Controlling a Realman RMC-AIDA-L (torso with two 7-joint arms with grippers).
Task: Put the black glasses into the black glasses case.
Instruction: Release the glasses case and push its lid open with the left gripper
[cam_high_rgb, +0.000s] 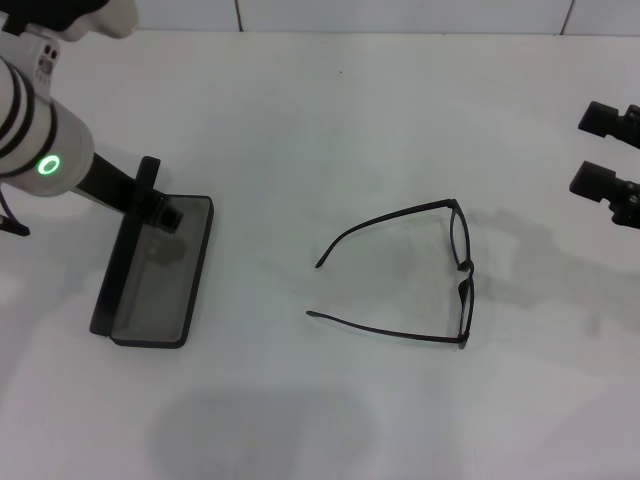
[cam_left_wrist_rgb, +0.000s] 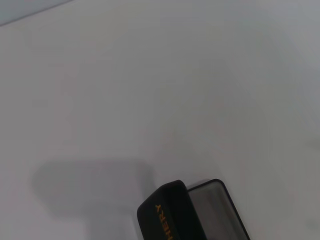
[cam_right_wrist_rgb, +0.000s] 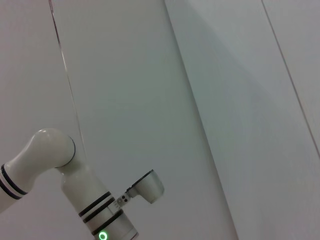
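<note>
lying unfolded mid-table, the glasses (cam_high_rgb: 440, 272) are not yet cased; the left gripper (cam_high_rgb: 158, 205) is at the open case (cam_high_rgb: 150, 290), grip unclear, while the right gripper (cam_high_rgb: 608, 150) waits spread wide, well apart.

A white table (cam_high_rgb: 330, 120) fills the head view, its surface smooth and matte with soft grey shadows lying across it. Beyond the table's far edge runs a strip of pale tiled wall (cam_high_rgb: 400, 14), crossed by thin dark seams. In the right wrist view, a thin dark cable (cam_right_wrist_rgb: 65, 75) runs past pale panels with straight seams.
</note>
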